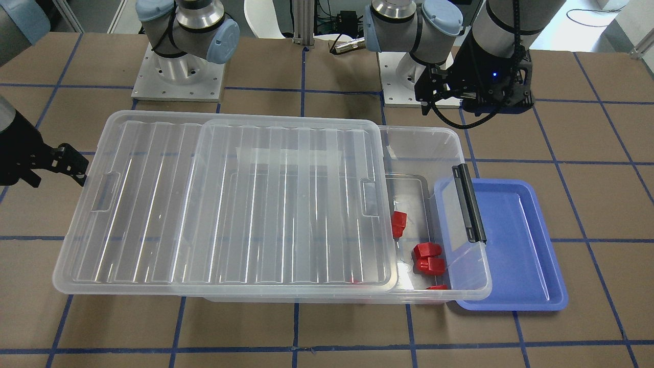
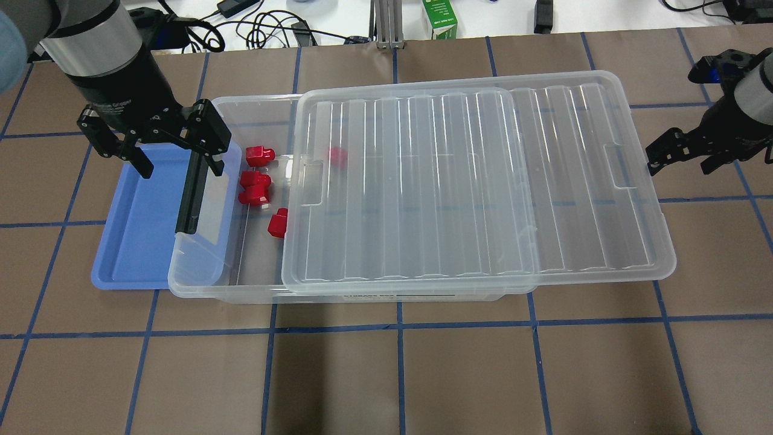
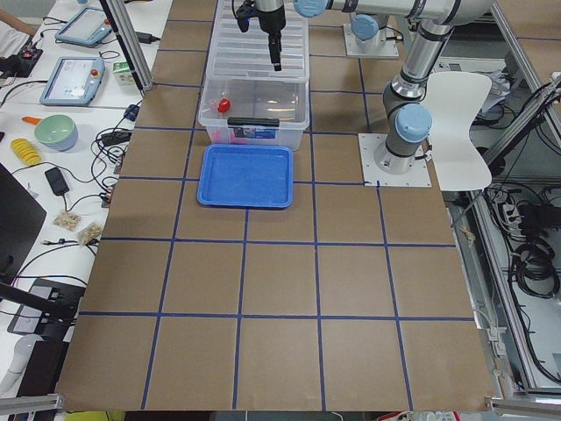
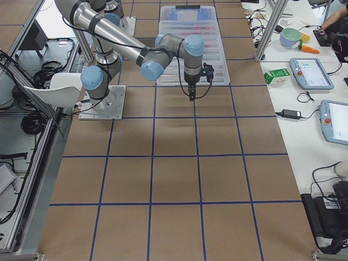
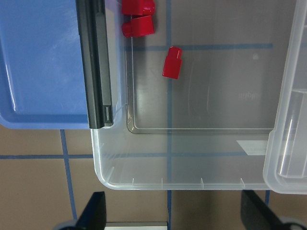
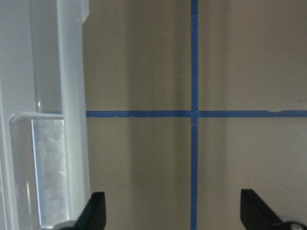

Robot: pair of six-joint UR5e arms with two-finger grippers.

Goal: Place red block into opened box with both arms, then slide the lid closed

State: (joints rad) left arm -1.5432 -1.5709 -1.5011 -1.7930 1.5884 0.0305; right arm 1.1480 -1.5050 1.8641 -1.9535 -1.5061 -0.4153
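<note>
The clear box (image 2: 253, 293) lies across the table, its lid (image 2: 471, 181) slid toward my right and leaving the left end uncovered. Several red blocks rest on the floor of that end, among them one (image 2: 259, 155) at the back, one (image 2: 278, 222) nearer the front and one (image 5: 172, 62) seen from the left wrist. A further red block (image 2: 337, 156) shows through the lid. My left gripper (image 2: 178, 163) hangs open and empty above the black clip bar (image 2: 192, 187). My right gripper (image 2: 682, 164) is open and empty just off the lid's right edge (image 6: 72, 120).
A blue tray (image 2: 139, 229) sits against the box's left end, partly under its clip flap. The arm bases (image 1: 176, 76) stand behind the box. A green carton (image 2: 439, 18) and cables lie beyond the table's far edge.
</note>
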